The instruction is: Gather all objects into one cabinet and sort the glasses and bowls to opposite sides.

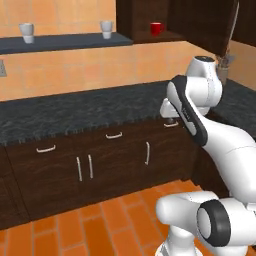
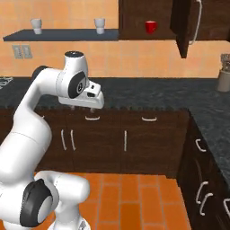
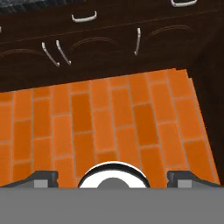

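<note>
A red cup [image 1: 156, 28] [image 2: 151, 27] stands inside the open dark wood cabinet [image 1: 145, 15] [image 2: 134, 13], near its middle. Two more glasses stand on the flat dark-grey wall shelf [image 1: 65, 42] [image 2: 58, 34] to the left: two pale cups. The bowls are out of view. My gripper [image 1: 171, 121] [image 2: 83, 108] [image 3: 113, 178] hangs open and empty in front of the counter, far below the cups, pointing down at the floor.
The cabinet's door [image 1: 200, 25] [image 2: 182, 27] stands open, jutting out with its white handle [image 2: 195, 22]. A dark speckled counter [image 1: 75, 112] [image 2: 148, 96] runs over base drawers and doors. A utensil holder [image 2: 223, 74] stands at the right. Below is the orange tiled floor [image 3: 109, 118].
</note>
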{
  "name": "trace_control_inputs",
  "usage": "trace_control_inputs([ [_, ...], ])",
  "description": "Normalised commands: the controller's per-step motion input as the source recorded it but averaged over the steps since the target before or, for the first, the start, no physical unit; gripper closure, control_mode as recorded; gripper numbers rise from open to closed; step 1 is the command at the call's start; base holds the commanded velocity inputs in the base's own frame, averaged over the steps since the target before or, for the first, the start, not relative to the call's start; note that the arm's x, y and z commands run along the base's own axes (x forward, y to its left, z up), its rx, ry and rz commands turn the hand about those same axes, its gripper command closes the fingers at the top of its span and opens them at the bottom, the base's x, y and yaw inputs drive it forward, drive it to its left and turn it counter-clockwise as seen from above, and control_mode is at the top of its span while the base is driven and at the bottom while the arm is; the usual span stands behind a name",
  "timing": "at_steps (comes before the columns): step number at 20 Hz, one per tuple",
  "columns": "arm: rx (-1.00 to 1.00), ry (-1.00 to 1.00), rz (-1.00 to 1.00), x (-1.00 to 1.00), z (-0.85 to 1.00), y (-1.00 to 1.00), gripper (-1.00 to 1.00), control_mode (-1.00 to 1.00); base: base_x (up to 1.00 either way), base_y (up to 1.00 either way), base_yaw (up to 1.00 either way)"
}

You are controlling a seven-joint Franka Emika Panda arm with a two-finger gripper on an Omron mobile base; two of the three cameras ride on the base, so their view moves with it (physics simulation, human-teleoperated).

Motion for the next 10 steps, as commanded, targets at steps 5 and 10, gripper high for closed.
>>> trace_control_inputs([
  [5,0.0,0.0,0.0,0.0,0.0,0.0,-1.0,1.0,0.5,-0.89,0.53],
  [10,0.0,0.0,0.0,0.0,0.0,0.0,-1.0,1.0,0.16,-1.0,0.3],
])
